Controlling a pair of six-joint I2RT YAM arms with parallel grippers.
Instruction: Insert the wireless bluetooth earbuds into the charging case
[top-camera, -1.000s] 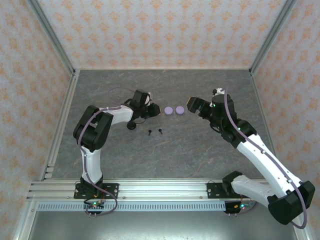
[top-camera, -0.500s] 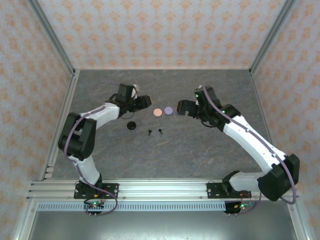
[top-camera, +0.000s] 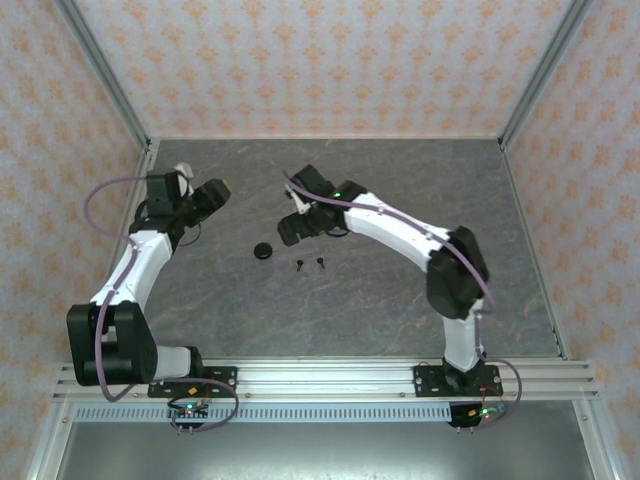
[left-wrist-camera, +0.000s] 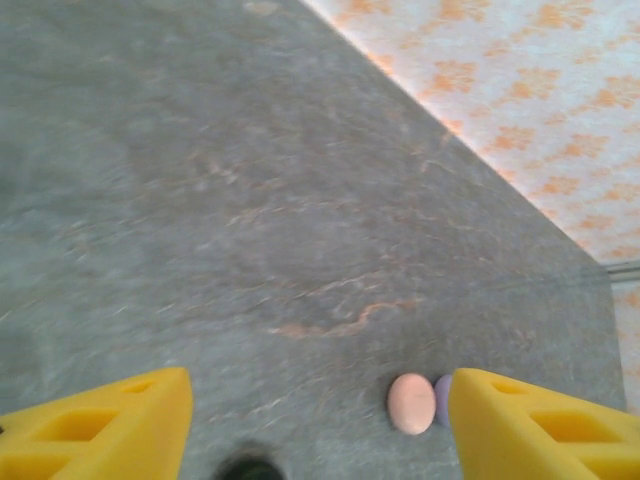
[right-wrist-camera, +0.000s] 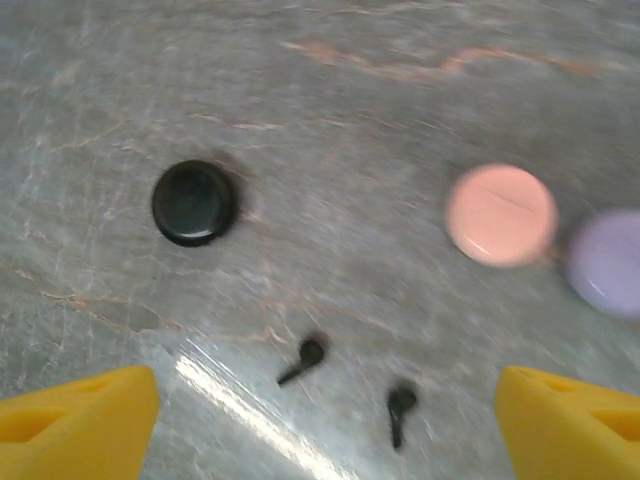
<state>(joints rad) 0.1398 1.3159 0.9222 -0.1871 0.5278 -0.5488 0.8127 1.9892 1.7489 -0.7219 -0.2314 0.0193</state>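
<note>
Grey marbled tabletop, two tiny black stemmed earbuds loose near black round disc case, pink disc case just beside lilac disc case, left gripper and right gripper spread wide, empty

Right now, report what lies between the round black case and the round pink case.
In the right wrist view, bare grey table separates the round black case from the round pink case; two black earbuds lie off that line.

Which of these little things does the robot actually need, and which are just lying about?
Needed: black earbud; second black earbud; black round case.
Lying about, seemingly: pink case; lilac case.
</note>
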